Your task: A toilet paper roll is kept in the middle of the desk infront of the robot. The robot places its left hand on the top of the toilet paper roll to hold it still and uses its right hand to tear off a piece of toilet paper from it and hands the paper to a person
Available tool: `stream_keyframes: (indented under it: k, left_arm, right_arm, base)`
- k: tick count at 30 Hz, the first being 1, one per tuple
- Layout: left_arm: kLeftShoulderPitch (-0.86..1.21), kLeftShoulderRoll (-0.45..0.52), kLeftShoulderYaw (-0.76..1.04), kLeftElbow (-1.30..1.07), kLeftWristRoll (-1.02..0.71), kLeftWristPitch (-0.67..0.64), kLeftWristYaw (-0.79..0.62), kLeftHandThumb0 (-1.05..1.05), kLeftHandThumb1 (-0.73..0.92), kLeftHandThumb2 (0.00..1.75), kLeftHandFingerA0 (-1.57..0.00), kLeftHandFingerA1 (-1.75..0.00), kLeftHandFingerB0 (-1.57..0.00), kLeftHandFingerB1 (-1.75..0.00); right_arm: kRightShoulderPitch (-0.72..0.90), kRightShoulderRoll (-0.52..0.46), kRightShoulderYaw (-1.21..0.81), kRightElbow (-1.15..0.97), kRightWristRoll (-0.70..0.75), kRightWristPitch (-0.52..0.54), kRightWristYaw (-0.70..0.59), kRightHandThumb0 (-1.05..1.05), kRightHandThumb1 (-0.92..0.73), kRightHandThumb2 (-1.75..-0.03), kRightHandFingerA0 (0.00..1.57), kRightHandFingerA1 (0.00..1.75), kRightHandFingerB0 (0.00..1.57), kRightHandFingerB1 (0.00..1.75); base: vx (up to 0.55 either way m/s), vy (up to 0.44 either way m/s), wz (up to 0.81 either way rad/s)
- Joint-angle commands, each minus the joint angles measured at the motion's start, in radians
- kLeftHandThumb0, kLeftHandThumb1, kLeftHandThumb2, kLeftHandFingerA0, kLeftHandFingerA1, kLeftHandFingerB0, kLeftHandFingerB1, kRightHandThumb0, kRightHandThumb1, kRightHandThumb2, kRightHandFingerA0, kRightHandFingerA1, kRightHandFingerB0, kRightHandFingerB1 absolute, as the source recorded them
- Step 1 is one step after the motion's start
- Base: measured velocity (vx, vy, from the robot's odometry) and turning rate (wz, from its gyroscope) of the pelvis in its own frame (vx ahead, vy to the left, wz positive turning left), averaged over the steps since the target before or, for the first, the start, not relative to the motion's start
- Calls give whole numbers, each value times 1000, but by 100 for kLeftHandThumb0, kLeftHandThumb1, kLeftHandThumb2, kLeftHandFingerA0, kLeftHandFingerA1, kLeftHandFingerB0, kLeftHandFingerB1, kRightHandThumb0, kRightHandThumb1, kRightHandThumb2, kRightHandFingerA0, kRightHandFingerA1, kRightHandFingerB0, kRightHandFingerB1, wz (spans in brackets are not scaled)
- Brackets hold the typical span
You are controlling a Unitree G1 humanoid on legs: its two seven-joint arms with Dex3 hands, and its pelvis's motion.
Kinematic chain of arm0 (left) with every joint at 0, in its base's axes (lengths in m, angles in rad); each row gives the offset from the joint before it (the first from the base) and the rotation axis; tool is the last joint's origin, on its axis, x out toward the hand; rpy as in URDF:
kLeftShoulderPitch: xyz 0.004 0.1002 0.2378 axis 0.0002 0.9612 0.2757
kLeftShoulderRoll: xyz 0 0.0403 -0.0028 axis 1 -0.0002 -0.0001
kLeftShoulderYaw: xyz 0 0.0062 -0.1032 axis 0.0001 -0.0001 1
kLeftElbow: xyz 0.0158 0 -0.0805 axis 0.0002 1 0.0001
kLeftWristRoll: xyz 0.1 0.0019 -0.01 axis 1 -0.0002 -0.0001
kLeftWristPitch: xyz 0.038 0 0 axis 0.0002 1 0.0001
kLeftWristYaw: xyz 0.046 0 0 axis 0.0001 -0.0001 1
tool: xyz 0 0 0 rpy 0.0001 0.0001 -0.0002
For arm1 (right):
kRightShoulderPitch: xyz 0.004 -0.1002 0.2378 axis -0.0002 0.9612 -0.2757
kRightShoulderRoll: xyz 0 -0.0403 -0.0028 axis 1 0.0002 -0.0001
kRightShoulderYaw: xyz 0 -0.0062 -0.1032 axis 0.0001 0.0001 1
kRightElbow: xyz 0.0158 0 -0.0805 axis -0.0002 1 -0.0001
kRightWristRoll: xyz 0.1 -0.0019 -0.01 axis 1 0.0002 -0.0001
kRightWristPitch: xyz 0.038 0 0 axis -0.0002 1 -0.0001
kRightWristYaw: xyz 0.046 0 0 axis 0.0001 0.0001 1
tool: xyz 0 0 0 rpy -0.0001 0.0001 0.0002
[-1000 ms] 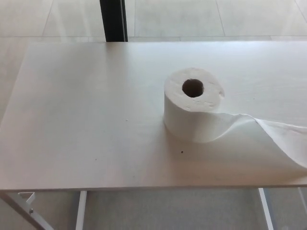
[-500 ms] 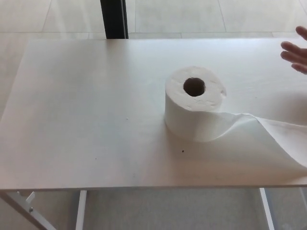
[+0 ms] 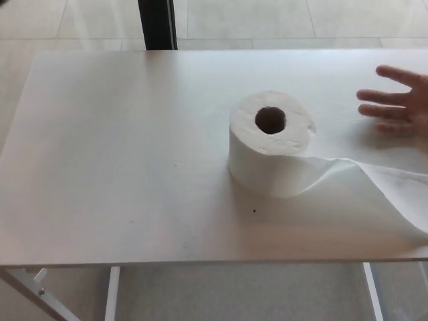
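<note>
Upright toilet paper roll [image 3: 270,142] on desk [image 3: 120,147]

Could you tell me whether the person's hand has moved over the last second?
Yes. The person's hand has come in from the right edge, leftward over the desk toward the toilet paper roll.

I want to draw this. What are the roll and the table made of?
The toilet paper roll looks like soft white paper: matte, faintly bumpy, with a loose sheet draping in folds. Its dark core looks hollow, maybe cardboard. The table looks like pale smooth board, perhaps laminate, with faint grain lines and white legs, likely metal.
</note>
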Motion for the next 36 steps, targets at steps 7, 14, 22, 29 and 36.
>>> stream_keyframes:
  k: [7,14,22,29,36]
  left_arm:
    - [-163,-109,-364,38,354,49,32,-68,56,96,-34,-61,-28,-52]
    - [-294,-178,-569,117,678,13,158,-36,55,111,-1,-53,0,-50]
    - [-504,-217,-704,213,858,-12,157,-67,87,68,-7,-32,-13,-24]
    - [-554,-427,-677,325,807,129,385,-69,70,106,-1,-35,-7,-33]
    - [-543,-622,-655,409,753,208,479,-69,72,108,0,-43,-7,-32]
  right_arm:
    - [-69,12,215,106,-190,69,-4,-52,-63,-59,43,46,38,38]
    - [-65,13,281,177,-281,47,-41,-54,-49,-88,40,60,31,51]
    - [-23,18,283,210,-311,38,-81,-51,-62,-59,45,52,47,41]
    - [-46,48,332,249,-358,38,-117,-45,-62,-59,49,53,52,44]
    - [-58,110,399,244,-403,86,-135,-47,-63,-59,49,52,54,44]
  base:
    - [0,0,0]
    - [0,0,0]
    - [0,0,0]
    - [0,0,0]
    - [0,0,0]
